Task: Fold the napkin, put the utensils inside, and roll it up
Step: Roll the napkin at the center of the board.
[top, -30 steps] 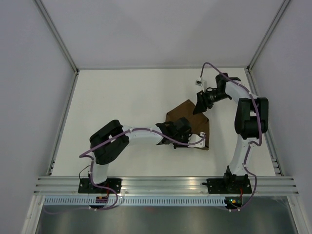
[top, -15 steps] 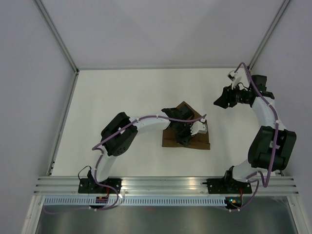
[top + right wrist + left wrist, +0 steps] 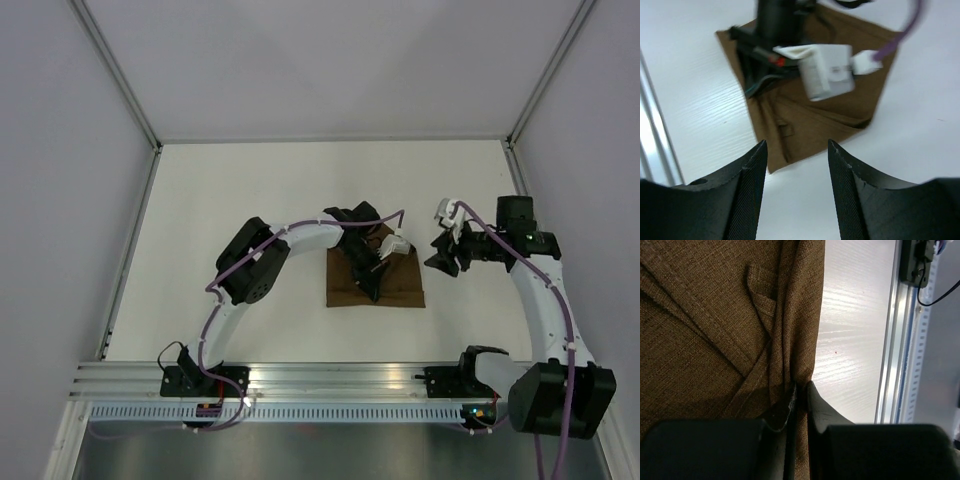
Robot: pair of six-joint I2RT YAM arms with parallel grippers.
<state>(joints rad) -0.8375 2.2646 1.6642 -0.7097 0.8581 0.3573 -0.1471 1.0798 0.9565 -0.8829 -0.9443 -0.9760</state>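
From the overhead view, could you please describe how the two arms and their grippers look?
Both the left arm and right arm have white links, black joints and a purple cable alongside. The left gripper and right gripper have black fingers.

Bright, even light — soft shadows, right wrist view blurred

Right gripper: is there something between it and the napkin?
Nothing visible blocks the near edge: only bare table lies between the open right gripper and the napkin. However, the left gripper pinches a fold of the napkin, and the left arm hangs over the cloth's middle.
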